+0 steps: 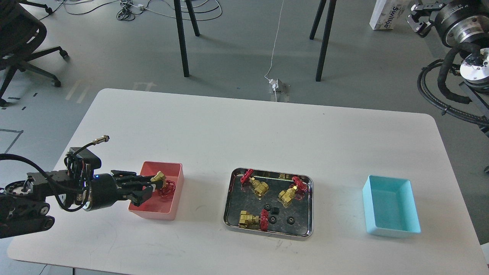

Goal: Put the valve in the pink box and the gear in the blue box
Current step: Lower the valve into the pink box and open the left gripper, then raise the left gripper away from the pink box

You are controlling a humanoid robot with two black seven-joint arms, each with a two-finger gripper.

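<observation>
1. The left gripper (154, 186) is hovering over the pink box (174, 210), jaws pinching a brass valve (162, 182), seemingly not yet released.
2. The next move calls for spreading the jaws, then reaching toward three o'clock.
3. There, black gears (273, 219) are waiting in the steel tray (309, 210); the blue box (389, 228) is sitting further toward three o'clock.
4. The right gripper (416, 17), at one o'clock: jaws open.

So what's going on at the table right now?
The left pincer is over the pink box with a valve at its fingertips; whether it grips or has let go, I cannot tell. Three more valves and several black gears lie in the steel tray mid-table. The blue box on the right looks empty. The right pincer is raised off to the side, away from the table, holding nothing visible.
</observation>
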